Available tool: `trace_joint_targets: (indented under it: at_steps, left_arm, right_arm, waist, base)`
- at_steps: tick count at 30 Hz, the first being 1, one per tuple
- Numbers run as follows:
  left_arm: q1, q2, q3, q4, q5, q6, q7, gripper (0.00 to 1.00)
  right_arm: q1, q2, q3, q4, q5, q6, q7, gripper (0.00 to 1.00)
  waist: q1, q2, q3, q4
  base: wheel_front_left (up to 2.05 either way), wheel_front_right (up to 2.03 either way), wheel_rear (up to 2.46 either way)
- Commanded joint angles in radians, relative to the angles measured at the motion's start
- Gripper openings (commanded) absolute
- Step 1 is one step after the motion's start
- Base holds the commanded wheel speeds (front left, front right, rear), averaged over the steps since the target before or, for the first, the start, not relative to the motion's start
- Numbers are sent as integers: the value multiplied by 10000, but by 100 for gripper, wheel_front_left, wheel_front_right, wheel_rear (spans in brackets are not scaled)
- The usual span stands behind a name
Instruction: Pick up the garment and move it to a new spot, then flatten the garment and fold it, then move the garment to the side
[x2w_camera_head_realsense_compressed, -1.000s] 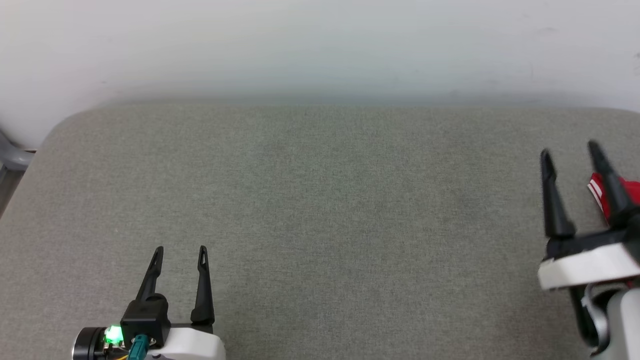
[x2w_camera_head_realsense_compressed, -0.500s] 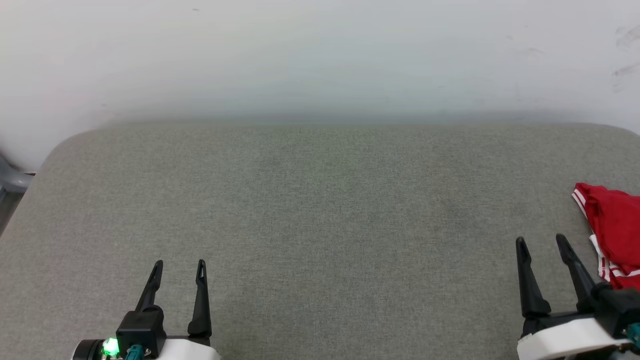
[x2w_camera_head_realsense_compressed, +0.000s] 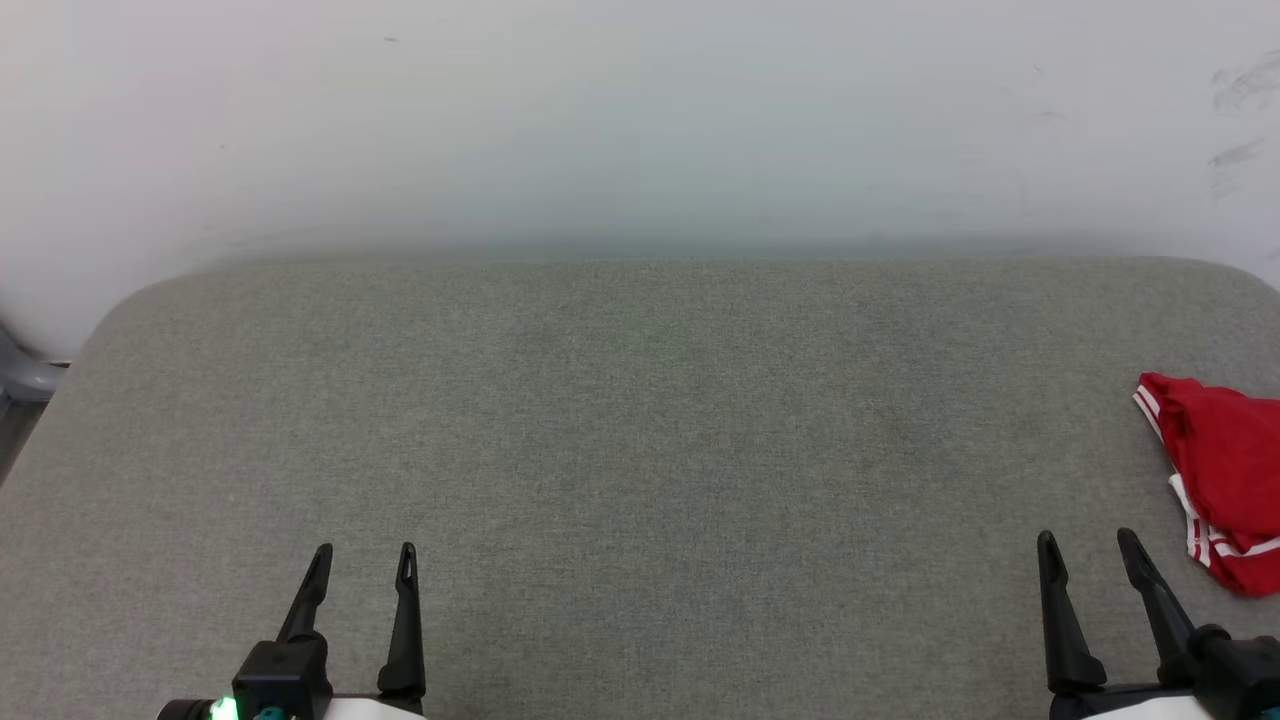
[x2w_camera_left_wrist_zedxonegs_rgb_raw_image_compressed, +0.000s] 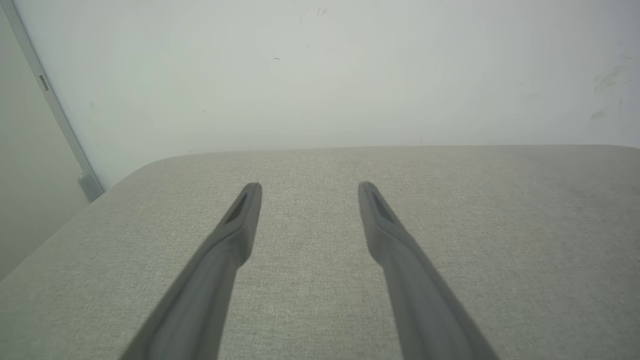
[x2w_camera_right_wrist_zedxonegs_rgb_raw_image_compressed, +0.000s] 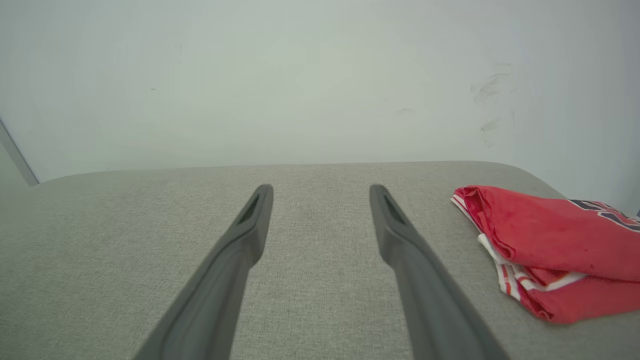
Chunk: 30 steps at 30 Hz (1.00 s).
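- While both arms are held well above the grey fabric-covered table (x2w_camera_head_realsense_compressed: 640, 450), we see the left end effector (x2w_camera_head_realsense_compressed: 364, 550) with its two long dark fingers spread wide and nothing between them.
- The right end effector (x2w_camera_head_realsense_compressed: 1087, 537) is spread just as wide and also holds nothing; bare grey cloth shows between its fingers in the right wrist view.
- The bright red cloth garment with white-and-red striped trim (x2w_camera_head_realsense_compressed: 1225, 470) lies on the table to the right of the right end effector and a little ahead of its fingertips, near but not touching. It is far off to the right of the left end effector.
- In the right wrist view the garment is a compact, layered bundle with some dark print on top, and part of it runs out of frame.
- We judge that the last step, setting the garment aside, is done or nearly so, though we cannot tell how neat the fold is.
- If more shifting is wanted, the next move calls for the right end effector to swing right and forward. It would then lower over the near edge and close on every layer, so the fold does not spill open.
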<state>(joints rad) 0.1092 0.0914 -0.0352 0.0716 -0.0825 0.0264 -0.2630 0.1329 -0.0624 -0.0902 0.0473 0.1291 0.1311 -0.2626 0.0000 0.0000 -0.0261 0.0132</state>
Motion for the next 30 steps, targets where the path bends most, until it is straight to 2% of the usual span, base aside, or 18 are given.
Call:
trace_joint_targets:
  at_steps: [1,5,6,11,30]
  left_arm:
    - [64,-11,22,45,-2,-56,-22,100]
    - [29,-22,45,120,71,-75,-22,100]
    - [0,-31,47,121,25,-84,0,0]
    - [105,-88,77,592,-177,-105,117,0]
    - [-451,-165,414,847,-3728,-452,976,0]
  right_arm:
    - [150,66,-27,-42,-65,-9,-23,100]
    - [159,89,8,-35,-85,-9,-24,100]
    - [22,38,12,0,-4,0,0,0]
    - [76,43,39,414,203,2,57,0]
    - [-538,37,0,768,3670,0,905,0]
  waist:
    - [0,0,3,8]
    - [0,0,7,27]
    - [0,0,6,28]
    - [0,0,7,28]
    - [0,0,48,5]
  base:
    - [0,0,0]
    - [0,0,0]
    - [0,0,0]
    - [0,0,0]
    - [0,0,0]
